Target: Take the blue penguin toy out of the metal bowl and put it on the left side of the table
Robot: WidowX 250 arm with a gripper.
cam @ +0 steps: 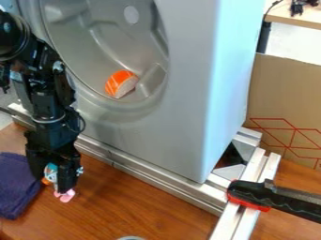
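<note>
Beside the dark purple cloth (pixel 16 187) at lower left, above the wooden table (pixel 134 199), my gripper (pixel 54 182) pinches a small teal, orange and pink toy (pixel 51 170), its pink end (pixel 64 195) pointing down. I judge it light, perhaps smooth plastic and a little slippery; I'd grip it gently around the middle, clear of the thin pink parts, which could bend.

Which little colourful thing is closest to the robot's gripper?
The blue, orange and pink one: it's held in the gripper. The orange-and-white one lies farther away, in the big grey hollow.
</note>
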